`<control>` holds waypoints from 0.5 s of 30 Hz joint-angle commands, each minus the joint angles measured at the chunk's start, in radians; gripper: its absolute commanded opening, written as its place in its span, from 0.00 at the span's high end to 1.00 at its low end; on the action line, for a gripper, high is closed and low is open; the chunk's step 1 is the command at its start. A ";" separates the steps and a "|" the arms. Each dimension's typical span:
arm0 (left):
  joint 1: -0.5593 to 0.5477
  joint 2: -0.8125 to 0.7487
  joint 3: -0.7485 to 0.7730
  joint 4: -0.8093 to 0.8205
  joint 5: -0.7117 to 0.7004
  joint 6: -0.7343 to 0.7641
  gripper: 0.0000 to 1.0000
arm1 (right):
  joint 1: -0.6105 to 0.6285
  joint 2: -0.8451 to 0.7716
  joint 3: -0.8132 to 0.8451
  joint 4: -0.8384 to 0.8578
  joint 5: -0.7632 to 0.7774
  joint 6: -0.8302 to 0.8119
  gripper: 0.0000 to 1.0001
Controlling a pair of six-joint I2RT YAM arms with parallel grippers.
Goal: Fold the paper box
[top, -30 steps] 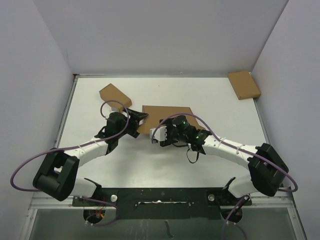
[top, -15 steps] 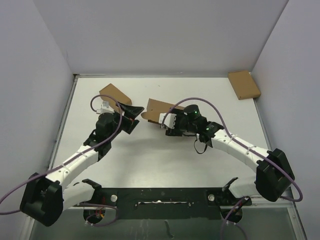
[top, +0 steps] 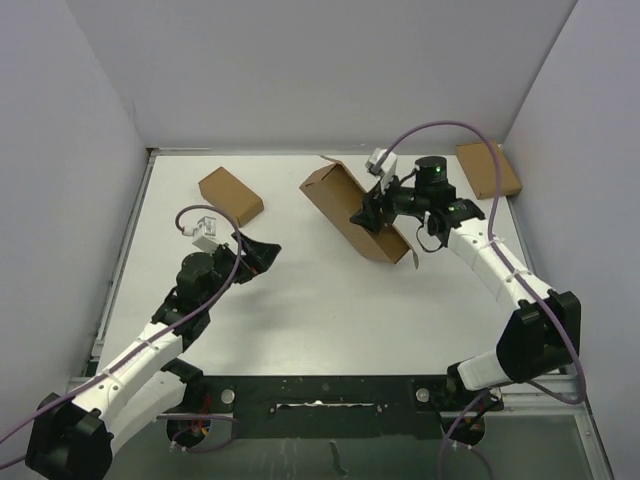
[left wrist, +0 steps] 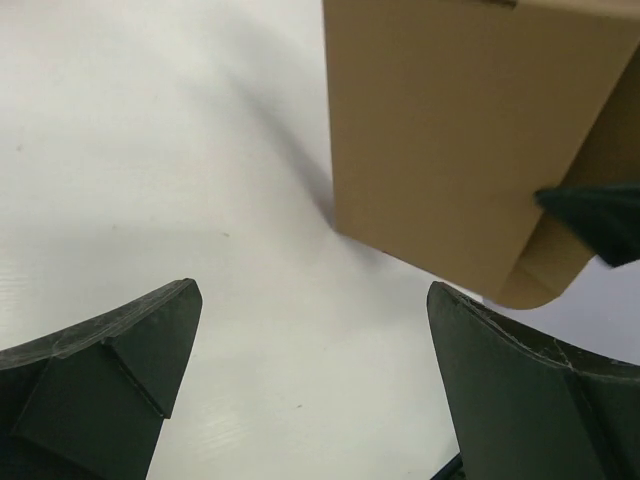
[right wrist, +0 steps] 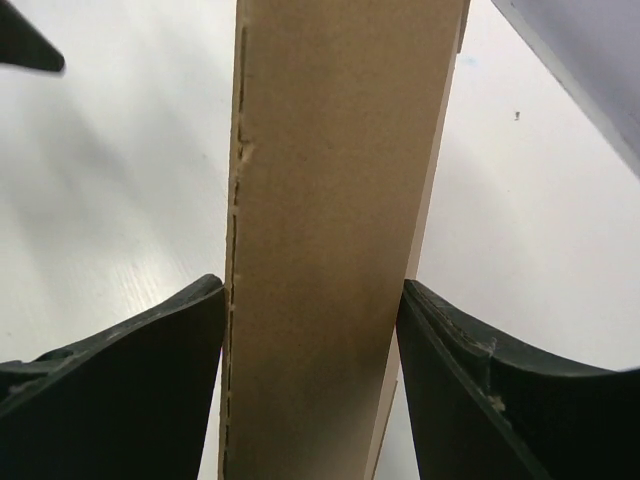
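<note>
- Paper box (top: 335, 195): one. Far centre-right of table (top: 300, 310). Long axis diagonal, far-left to near-right.
- Look: plain brown corrugated card, partly folded. Dashed score line along one panel. Rounded tab at near-right end.
- Right gripper (right wrist: 312, 295): clamped on box panel, one finger each side.
- Left gripper (left wrist: 312, 290): jaws wide apart, nothing held, well apart from box.
- Small cardboard boxes: two, one far-left (top: 230, 194), one far-right corner (top: 488, 169).

Bright, even light (soft, faint shadows)
</note>
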 commanded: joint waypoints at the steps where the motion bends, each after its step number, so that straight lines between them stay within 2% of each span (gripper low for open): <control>1: -0.002 -0.047 -0.039 0.026 0.028 0.099 0.02 | -0.071 0.067 0.089 0.031 -0.232 0.288 0.54; 5: -0.002 -0.043 -0.063 0.027 0.064 0.095 0.02 | -0.135 0.141 0.073 0.139 -0.363 0.524 0.54; 8: -0.002 -0.048 -0.069 0.014 0.077 0.103 0.02 | -0.166 0.186 0.034 0.283 -0.438 0.713 0.55; 12: -0.003 -0.067 -0.089 0.011 0.081 0.099 0.02 | -0.203 0.242 -0.058 0.493 -0.496 0.964 0.54; 15: -0.003 -0.075 -0.096 0.010 0.076 0.098 0.02 | -0.217 0.282 -0.112 0.578 -0.504 1.058 0.54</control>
